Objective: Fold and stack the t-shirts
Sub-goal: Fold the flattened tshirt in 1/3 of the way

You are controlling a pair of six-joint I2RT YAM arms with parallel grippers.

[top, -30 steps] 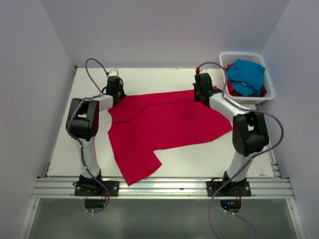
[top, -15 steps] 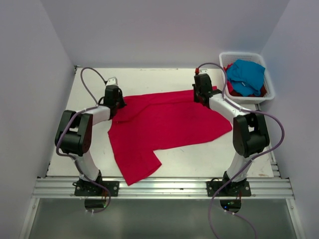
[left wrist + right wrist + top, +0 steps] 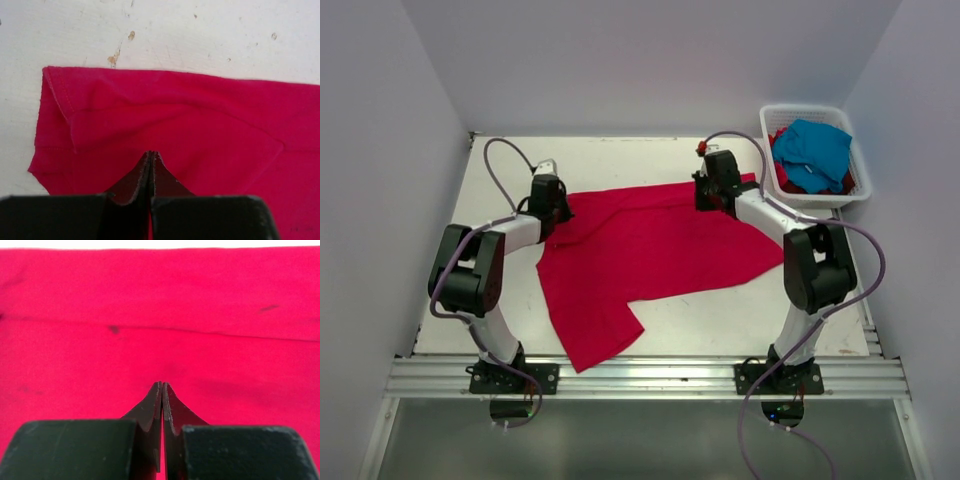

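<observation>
Crimson t-shirt (image 3: 650,250) lay spread mid-table (image 3: 620,160). L gripper (image 3: 151,154) jaws were closed tip-to-tip over its left corner, R gripper (image 3: 161,385) likewise at far edge; cloth pinched or not, couldn't tell. Turquoise t-shirt (image 3: 815,150) sat in white basket (image 3: 861,192).

We see a crimson t-shirt (image 3: 650,250) spread flat and lightly rumpled across the table (image 3: 620,155), one part trailing toward the near edge. A turquoise t-shirt (image 3: 812,150) lies bunched over red cloth (image 3: 847,184) in the basket (image 3: 800,108).
</observation>
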